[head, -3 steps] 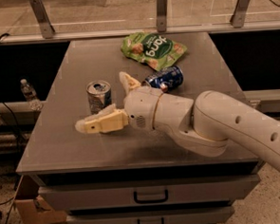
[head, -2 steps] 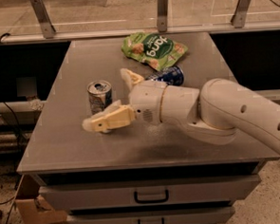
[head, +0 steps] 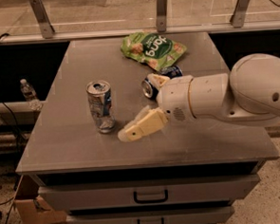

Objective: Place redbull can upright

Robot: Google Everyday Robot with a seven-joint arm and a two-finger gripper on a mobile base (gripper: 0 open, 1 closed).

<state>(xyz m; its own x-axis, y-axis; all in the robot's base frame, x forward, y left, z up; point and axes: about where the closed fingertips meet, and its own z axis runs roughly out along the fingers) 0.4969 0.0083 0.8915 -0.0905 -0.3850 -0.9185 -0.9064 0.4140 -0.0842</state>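
The redbull can [head: 100, 107], slim, silver and light blue and dented, stands upright on the grey table [head: 66, 142], left of centre. My gripper [head: 139, 107] is to its right, open and empty, apart from the can. Its lower cream finger [head: 142, 126] points left toward the can's base, with a small gap between them. Its upper finger [head: 156, 80] is farther back, by a dark-blue can.
A shorter dark-blue can [head: 162, 79] lies on its side behind my gripper, partly hidden by it. A green snack bag [head: 153, 50] lies at the table's back. Drawers [head: 150, 195] sit below the front edge. A water bottle [head: 28, 92] stands off the table's left.
My arm and gripper have moved right, away from the redbull can. The can stays upright in the same spot.
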